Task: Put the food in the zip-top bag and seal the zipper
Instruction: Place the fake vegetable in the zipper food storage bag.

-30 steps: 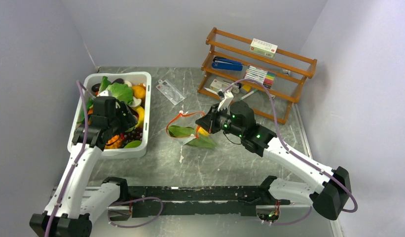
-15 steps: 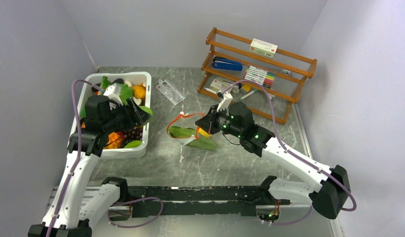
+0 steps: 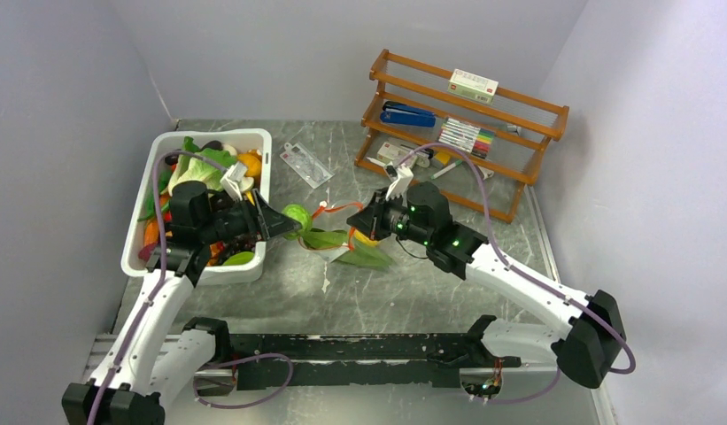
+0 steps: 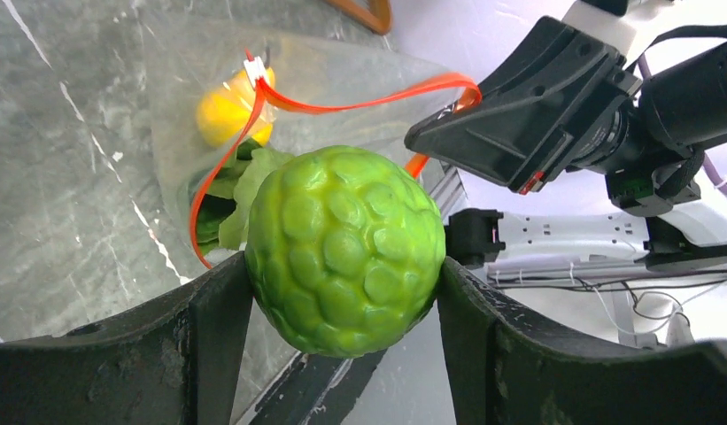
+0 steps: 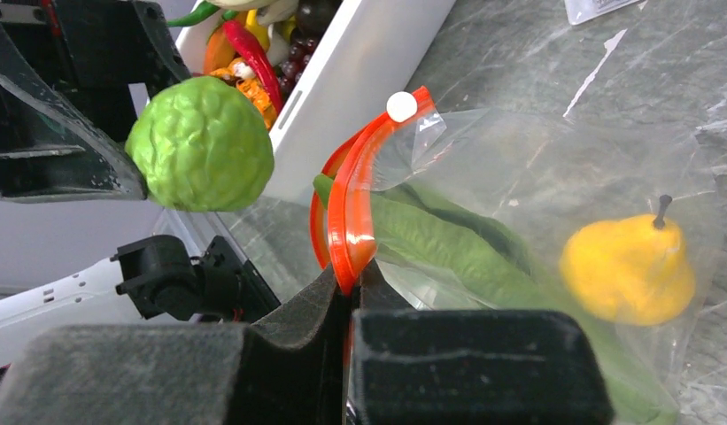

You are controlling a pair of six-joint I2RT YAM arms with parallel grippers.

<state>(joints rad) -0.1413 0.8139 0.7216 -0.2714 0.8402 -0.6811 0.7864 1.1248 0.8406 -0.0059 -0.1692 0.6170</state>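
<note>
2 claws share the work. The right claw (image 5: pixel 351 292) is clenched on the zipper (image 5: pixel 352 204), lifting 1 lip so the zip-top bag (image 5: pixel 537 177) gapes toward 9 o'clock. There the left claw (image 4: pixel 346 345) grasps 1 light-green fruit (image 4: pixel 344 250) just outside the mouth, probably to drop it in. The bag lies mid-table (image 3: pixel 386 292), holding 1 yellow-orange fruit (image 5: pixel 627 266) and seemingly 2 green leaves (image 5: pixel 430 239). 1 white bin (image 3: pixel 253 266) stands at its 9 o'clock.

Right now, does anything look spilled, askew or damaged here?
Nothing stands out. The right gripper pinches the zipper, holding the zip-top bag mouth open; the left gripper holds a bumpy green fruit near it. A yellow fruit and green leaves lie inside the bag.
</note>
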